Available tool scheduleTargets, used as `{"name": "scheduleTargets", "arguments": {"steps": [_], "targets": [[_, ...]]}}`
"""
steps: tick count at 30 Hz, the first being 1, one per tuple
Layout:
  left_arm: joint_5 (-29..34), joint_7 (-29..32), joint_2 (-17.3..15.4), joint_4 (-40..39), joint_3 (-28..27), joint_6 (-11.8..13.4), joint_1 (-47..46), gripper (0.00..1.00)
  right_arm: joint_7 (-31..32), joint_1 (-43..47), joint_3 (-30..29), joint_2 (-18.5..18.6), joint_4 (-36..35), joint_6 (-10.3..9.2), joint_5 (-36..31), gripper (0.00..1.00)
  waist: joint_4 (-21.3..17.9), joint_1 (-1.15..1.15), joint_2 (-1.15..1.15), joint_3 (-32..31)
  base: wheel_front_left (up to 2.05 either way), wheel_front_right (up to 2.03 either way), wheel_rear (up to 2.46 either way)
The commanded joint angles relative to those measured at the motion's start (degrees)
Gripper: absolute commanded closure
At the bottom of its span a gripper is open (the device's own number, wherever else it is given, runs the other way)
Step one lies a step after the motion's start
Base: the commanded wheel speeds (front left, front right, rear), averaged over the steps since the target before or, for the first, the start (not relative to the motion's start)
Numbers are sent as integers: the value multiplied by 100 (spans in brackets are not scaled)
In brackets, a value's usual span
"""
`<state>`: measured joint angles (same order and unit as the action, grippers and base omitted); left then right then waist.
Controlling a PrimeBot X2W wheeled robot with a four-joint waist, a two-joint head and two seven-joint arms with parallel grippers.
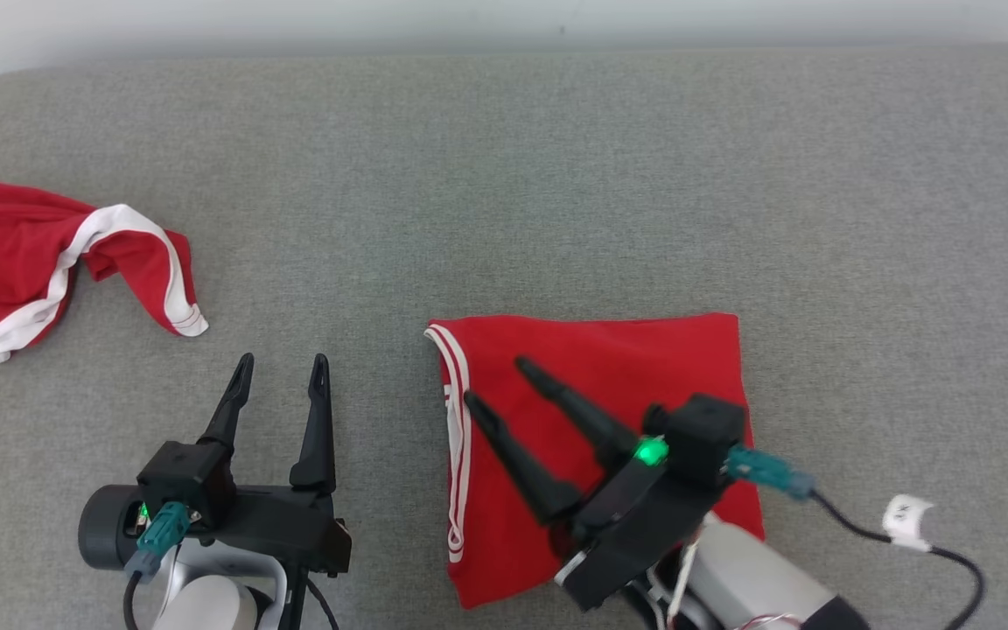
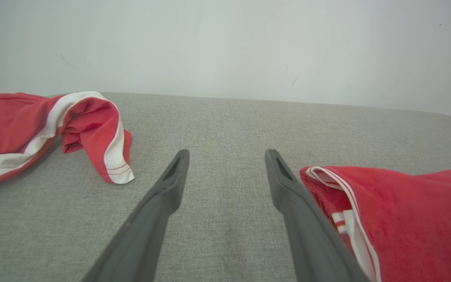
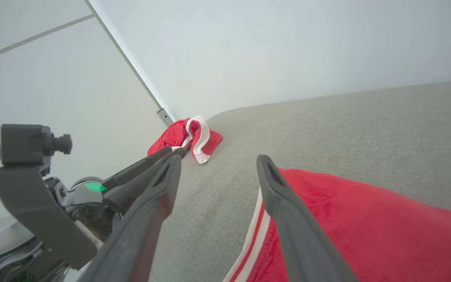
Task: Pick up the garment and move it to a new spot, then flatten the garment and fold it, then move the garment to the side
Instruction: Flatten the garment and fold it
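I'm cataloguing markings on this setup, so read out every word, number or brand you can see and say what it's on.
Nothing reads clearly.
White tag on the black cable: dark marks, too blurred to read.
White label on the left arm: too small to read.
Folded red garment and crumpled red garment: white stripes, no lettering.

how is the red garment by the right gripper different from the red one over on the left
The folded garment lies flat as a neat rectangle; the crumpled garment is bunched in a heap. The folded garment lies under the open right gripper; the crumpled garment lies at the far left, away from that gripper. Both are red with white trim, on the grey surface.
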<state>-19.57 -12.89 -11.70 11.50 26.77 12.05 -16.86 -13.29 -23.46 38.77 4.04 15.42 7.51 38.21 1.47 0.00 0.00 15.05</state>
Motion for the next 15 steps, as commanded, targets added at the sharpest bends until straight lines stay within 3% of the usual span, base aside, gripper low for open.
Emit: {"name": "scheduleTargets", "arguments": {"steps": [1, 15], "targets": [[-19, 3, -62, -2, -18, 12, 8, 0, -60, -8, -109, 82, -73, -4, -69, 0, -54, 0, 0, -28, 0, 0, 0], [-213, -143, -270, -326, -479, 244, 366, 0, -197, 1120, -2752, 545, -965, -4, -1538, 0, -322, 0, 0, -487, 0, 0, 0]]}}
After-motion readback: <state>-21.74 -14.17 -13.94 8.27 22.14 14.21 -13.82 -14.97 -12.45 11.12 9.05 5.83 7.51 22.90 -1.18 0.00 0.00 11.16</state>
